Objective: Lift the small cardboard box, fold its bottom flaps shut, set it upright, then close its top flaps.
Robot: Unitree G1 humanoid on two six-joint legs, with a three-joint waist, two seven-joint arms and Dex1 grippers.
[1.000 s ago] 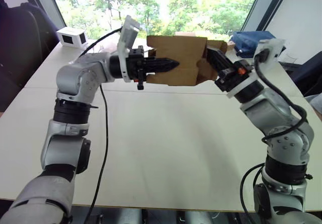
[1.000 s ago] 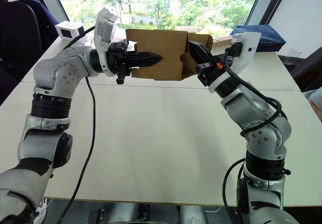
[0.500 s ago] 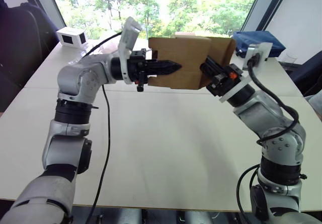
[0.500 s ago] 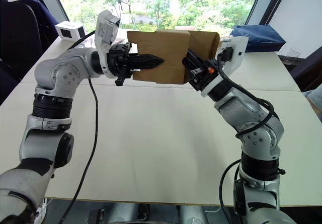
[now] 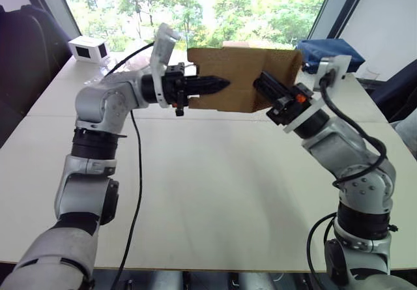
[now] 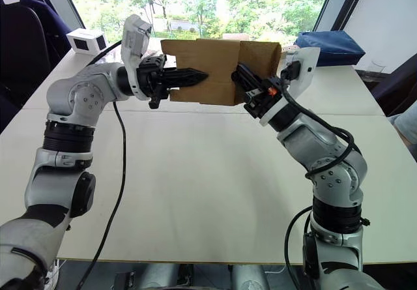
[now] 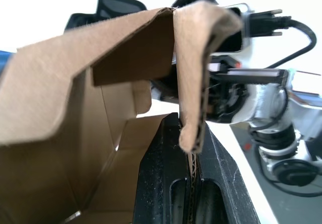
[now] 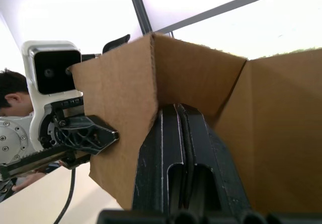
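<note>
The bare table [image 5: 215, 192] lies nearest, and above its far half the small cardboard box [image 5: 238, 75] hangs in the air between the 2 arms, well clear of the surface. The left gripper [image 5: 218, 83] reaches in from the robot's left with its fingers pinched together on a cardboard panel; the left wrist view shows the corrugated edge running down between the 2 black fingers [image 7: 166, 163]. The right gripper [image 6: 240, 73] presses against the box's right end, its fingers closed flat together against the cardboard where 2 panels meet. The box looks open and not yet squared, with loose flaps [image 7: 131, 63] hanging, so the step in hand is probably folding the bottom flaps shut. To do it well, the left grip should hold firm while the right sweeps a flap inward along its crease, pushing flat rather than at a corner. Farther back, a white box [image 5: 90, 47] and a blue bundle [image 5: 326, 47] sit by the window.
</note>
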